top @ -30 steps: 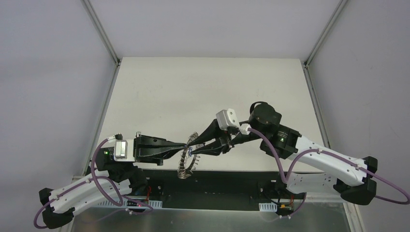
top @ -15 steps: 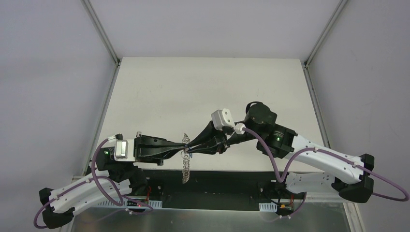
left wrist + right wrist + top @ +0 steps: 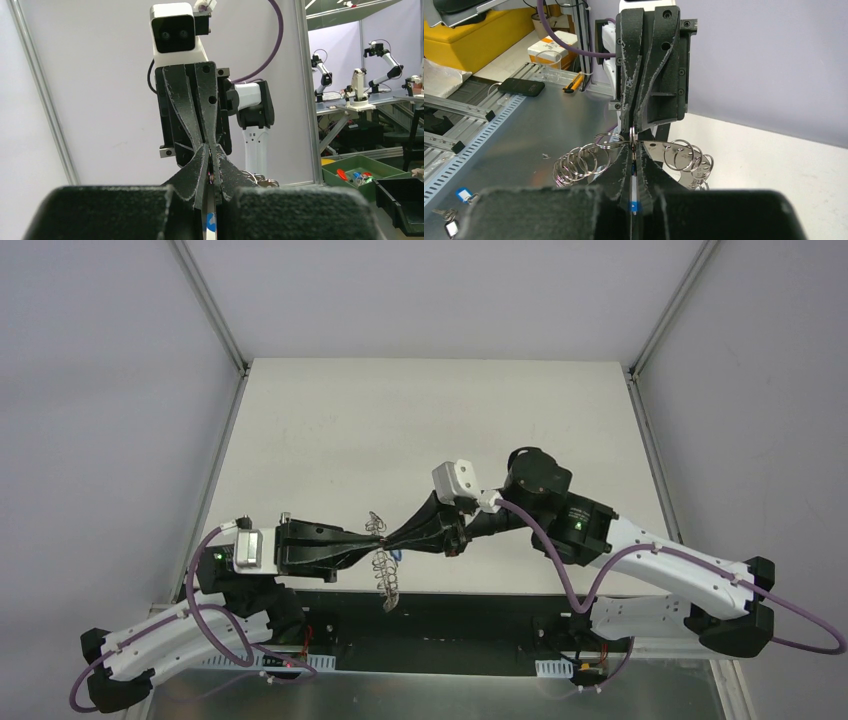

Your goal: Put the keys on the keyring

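The keyring hangs edge-on at lower centre of the overhead view, its wire loops fanned out. Your left gripper is clamped on its rim. The right gripper meets it tip to tip, fingers together; on ring or loop, I cannot tell. A blue tag peeks low between them, so threading looks underway. Next, ease the key along one loop without twisting the ring. A blue-tagged key and a white-tagged key wait lower left of the right wrist view.
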Tool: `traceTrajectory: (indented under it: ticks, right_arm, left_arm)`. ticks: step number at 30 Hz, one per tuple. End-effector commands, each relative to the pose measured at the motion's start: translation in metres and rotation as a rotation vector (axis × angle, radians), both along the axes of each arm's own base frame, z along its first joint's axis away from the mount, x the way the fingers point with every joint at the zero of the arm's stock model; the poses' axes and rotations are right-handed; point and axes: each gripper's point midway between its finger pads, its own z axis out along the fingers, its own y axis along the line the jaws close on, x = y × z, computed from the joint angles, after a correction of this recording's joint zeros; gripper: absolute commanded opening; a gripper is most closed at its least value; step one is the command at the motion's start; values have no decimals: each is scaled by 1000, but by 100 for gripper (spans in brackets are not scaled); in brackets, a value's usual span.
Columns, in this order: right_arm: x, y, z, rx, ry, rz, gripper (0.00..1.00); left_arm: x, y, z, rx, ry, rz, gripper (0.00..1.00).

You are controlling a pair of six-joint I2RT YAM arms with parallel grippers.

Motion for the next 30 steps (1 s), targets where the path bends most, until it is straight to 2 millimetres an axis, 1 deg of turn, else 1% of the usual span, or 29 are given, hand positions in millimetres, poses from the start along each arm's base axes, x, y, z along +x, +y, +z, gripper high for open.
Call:
traceTrajectory:
  ticks: [1,2,5,6,9,12,16,18,22,24,27,30]
  right_arm:
    - [-2,-11,28,14,-3,-19,0]
    - [-4,-14,21,-21,5,-18,0]
    - [-6,-26,10,-89,17,-27,0]
    - [-6,-30,6,-116,23,-33,0]
    - [-8,-42,-9,-223,53,-46,0]
    - [-13,-53,-23,-344,104,-35,0]
    - [-23,-63,-42,-521,209,9,0]
    - [-27,-66,-46,-591,263,34,0]
    - [-36,-68,-59,-725,372,116,0]
    - [-39,-65,-63,-750,399,146,0]
    - [-42,-62,-63,-767,443,179,0]
    - [-41,-59,-65,-776,481,193,0]
  left_arm:
    - [-10,12,14,-27,-6,-23,0]
    - [-10,11,13,-7,16,-29,0]
    - [-6,7,4,74,107,-42,0]
    - [-5,6,0,105,141,-42,2]
    - [3,7,-12,184,253,-16,13]
    - [8,11,-22,249,331,17,21]
    - [12,6,-32,366,441,16,29]
    - [9,1,-33,434,493,-11,32]
    - [2,-15,-43,595,600,-85,33]
    - [1,-25,-50,661,645,-122,33]
    - [-3,-36,-63,751,693,-172,33]
    - [-7,-43,-74,812,728,-211,34]
